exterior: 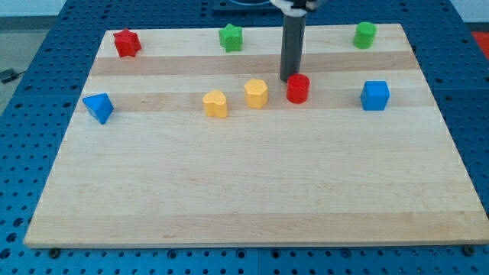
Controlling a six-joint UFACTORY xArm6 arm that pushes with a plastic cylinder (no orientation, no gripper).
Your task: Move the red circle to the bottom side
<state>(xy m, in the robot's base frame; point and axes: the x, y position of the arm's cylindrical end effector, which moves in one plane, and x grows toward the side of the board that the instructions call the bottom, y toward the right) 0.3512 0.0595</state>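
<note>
The red circle [298, 88] is a short red cylinder standing on the wooden board [252, 191], right of centre in the upper half. My tip [289, 79] is the lower end of the dark rod that comes down from the view's top. It stands just above and slightly left of the red circle, touching it or nearly so.
A yellow hexagon [257, 93] and a yellow heart-like block [215, 103] lie left of the red circle. A blue cube [375, 95] is at the right, a blue triangle [98, 108] at the left. A red star [127, 43], a green star [231, 37] and a green cylinder [365, 34] line the top edge.
</note>
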